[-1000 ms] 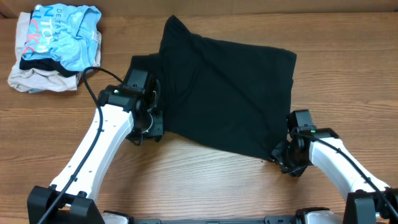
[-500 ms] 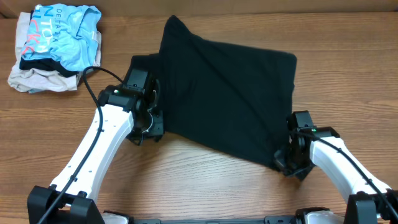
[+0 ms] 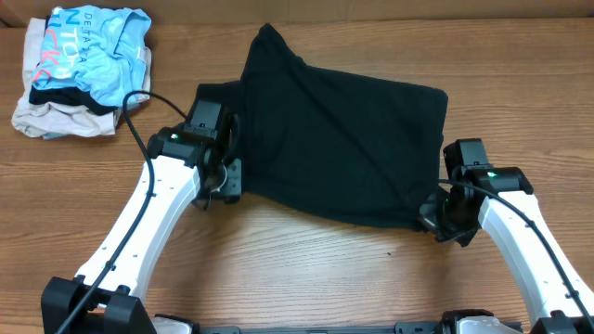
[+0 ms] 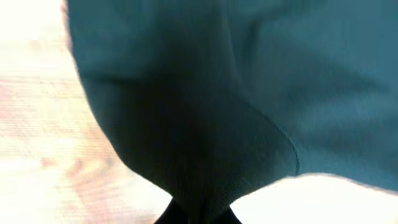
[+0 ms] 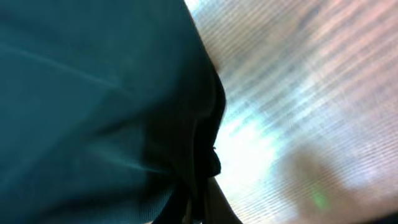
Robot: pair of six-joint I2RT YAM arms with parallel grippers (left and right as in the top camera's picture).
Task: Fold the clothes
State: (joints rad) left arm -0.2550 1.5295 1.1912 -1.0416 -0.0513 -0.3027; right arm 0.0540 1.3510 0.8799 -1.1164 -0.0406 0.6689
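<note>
Wood-grain table, soft crumpled black T-shirt

likely a robot lab: two white arms fixed at a wood-grain table, loose garments heaped far left.

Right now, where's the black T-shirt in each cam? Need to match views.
Overhead: black T-shirt lies spread across the middle of the picture.
Left wrist: it fills most of the frame, gathering to a pinch at bottom centre.
Right wrist: it covers the left half, its edge running down to bottom centre.
Shared landmark: the wooden table, bare at left in left wrist, at right in right wrist.
</note>
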